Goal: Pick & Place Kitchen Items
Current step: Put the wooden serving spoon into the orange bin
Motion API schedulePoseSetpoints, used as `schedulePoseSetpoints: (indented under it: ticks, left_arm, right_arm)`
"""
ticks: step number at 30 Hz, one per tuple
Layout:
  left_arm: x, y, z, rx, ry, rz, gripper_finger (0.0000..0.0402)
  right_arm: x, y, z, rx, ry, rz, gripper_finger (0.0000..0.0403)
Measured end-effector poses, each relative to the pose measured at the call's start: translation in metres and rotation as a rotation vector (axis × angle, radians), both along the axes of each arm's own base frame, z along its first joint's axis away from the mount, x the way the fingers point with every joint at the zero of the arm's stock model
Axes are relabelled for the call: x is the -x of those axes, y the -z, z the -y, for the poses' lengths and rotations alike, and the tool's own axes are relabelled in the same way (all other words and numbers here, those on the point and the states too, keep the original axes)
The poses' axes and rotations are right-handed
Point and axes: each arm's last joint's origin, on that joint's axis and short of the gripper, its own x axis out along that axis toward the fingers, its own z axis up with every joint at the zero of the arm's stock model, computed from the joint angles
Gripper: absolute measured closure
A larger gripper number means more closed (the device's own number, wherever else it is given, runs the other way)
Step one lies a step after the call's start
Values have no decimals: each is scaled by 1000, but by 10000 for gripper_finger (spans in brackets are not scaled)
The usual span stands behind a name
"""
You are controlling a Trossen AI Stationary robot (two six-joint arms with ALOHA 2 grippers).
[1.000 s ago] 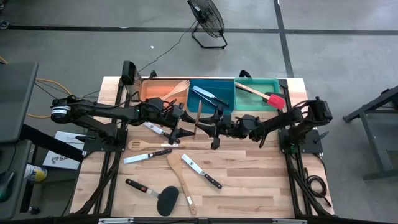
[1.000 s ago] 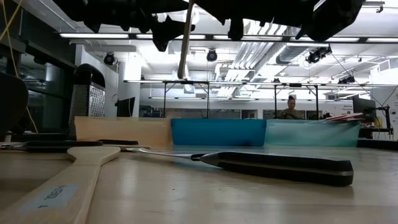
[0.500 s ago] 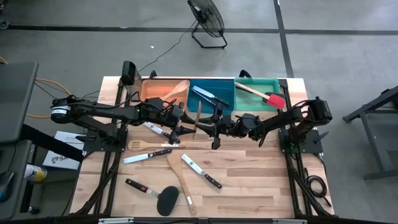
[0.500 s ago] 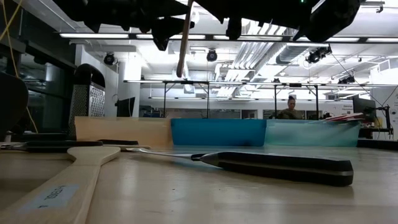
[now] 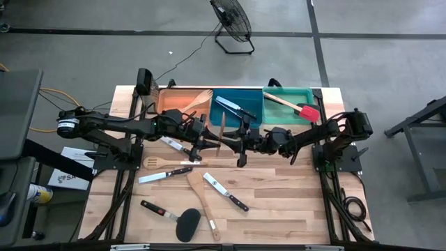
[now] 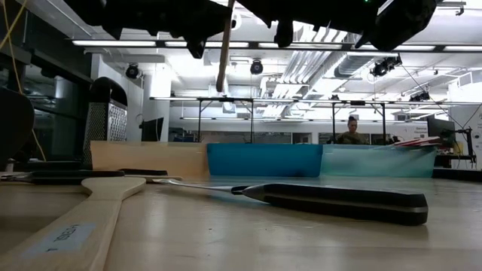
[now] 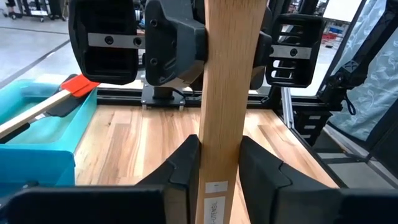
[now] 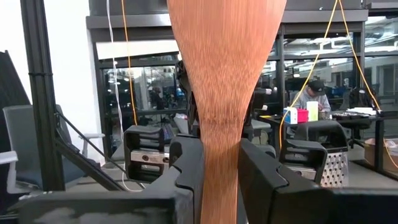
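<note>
A pale wooden spatula (image 5: 221,132) hangs above the middle of the table between my two grippers, which face each other. My left gripper (image 5: 211,144) comes in from the table's left and is shut on the spatula's handle (image 7: 217,93). From the right, my right gripper (image 5: 231,141) is shut on the narrow neck under the blade (image 8: 227,56). In the low view the handle's free end (image 6: 221,83) hangs down, well clear of the table. My left gripper pinches the spatula's handle (image 7: 217,149) between its two fingers, one on each narrow side, a little above a small sticker. The fingers come in level from the table's left and lie across the handle. The spatula stands roughly upright, lifted clear. My right gripper pinches the spatula's neck (image 8: 221,149), just below where the blade widens, between its two fingers. The fingers come from the table's right, slanting slightly upward, and lie across it. The blade stands above the fingers, and the spatula is clear of the table.
Along the far edge stand an orange bin (image 5: 162,97), a blue bin (image 5: 254,94) and a green bin (image 5: 289,91) with utensils inside. Loose on the near table lie knives (image 5: 224,192), a slotted wooden spatula (image 5: 167,164), a wooden spatula (image 5: 202,199) and a black-headed turner (image 5: 187,224).
My left gripper has shut on the spatula's handle without shifting its place. My right gripper has kept its hold, and the spatula has stayed hanging between the two.
</note>
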Motion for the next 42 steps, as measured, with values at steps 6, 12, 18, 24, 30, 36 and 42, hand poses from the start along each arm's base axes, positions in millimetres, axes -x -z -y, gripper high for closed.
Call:
schedulePoseSetpoints:
  ticks: [6, 12, 18, 24, 30, 36, 42]
  left_arm:
    - [0, 0, 0, 0, 0, -3, 320]
    - [0, 1, 0, 0, -15, -15, 320]
    - [0, 2, -1, 1, -22, -24, 320]
    - [1, 6, -2, -1, -68, -69, 320]
    - [9, 8, -5, -46, -192, -150, 320]
    - [25, 1, -8, -100, -357, -205, 320]
    - [47, -2, -12, -155, -553, -295, 320]
  right_arm:
    - [0, 1, 0, 0, 2, -8, 338]
    - [0, 1, 0, -9, 6, -11, 306]
    - [0, 2, 0, -32, 4, -15, 194]
    - [0, 2, 1, -52, 59, -13, 158]
    - [0, 4, 2, -54, 75, -35, 159]
    - [0, 5, 3, -73, 140, -43, 159]
    - [-1, 10, 6, -90, 232, -91, 160]
